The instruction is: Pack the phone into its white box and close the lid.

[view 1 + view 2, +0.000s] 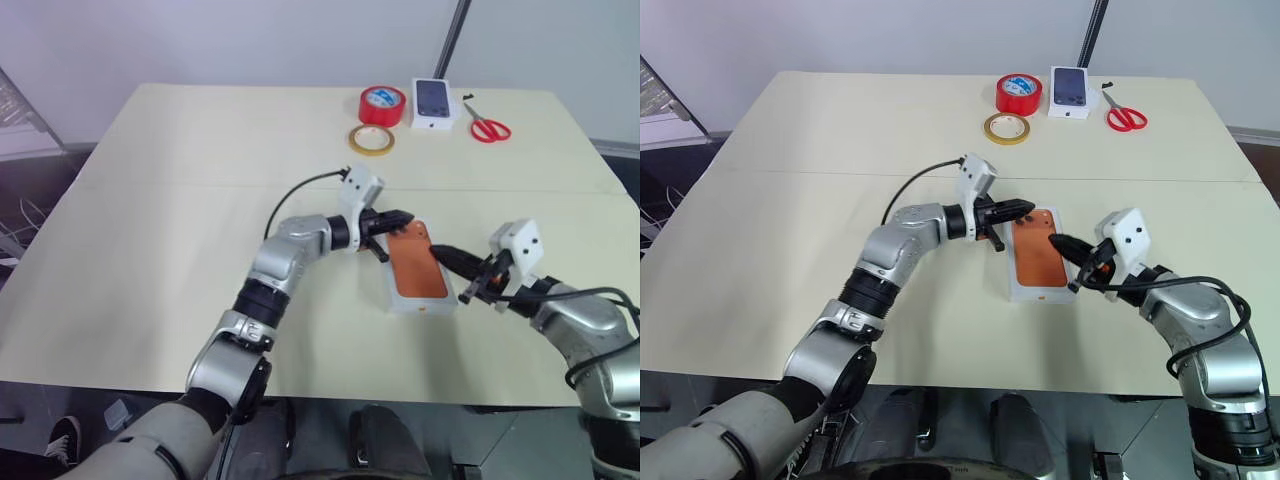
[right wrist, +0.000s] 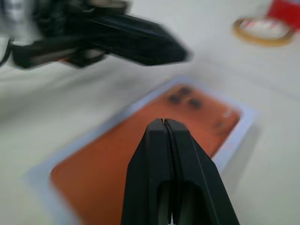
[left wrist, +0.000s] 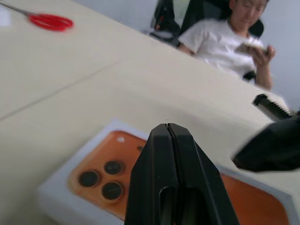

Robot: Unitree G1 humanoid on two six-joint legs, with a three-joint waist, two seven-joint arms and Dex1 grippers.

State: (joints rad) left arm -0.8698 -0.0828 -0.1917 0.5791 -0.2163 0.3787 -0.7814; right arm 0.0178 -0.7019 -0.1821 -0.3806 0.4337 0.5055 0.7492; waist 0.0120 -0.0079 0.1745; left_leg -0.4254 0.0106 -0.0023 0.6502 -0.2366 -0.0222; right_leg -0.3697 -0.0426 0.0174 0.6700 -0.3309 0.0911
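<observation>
The orange phone (image 1: 415, 265) is a picture on the closed lid of the shallow white box (image 1: 425, 305) on the table, its camera cluster (image 3: 101, 177) at the far end. My left gripper (image 1: 405, 216) is shut and empty, hovering over the phone's far end and pointing right. My right gripper (image 1: 440, 250) is also shut and empty; its tip hangs over the box's right edge, aimed at the phone (image 2: 108, 159). The two tips are a short way apart.
At the table's far side stand a red tape roll (image 1: 382, 104), a yellow tape ring (image 1: 371, 139), a small white box printed with a dark phone (image 1: 434, 103) and red scissors (image 1: 489, 127). A seated person (image 3: 225, 37) is beyond the table's right side.
</observation>
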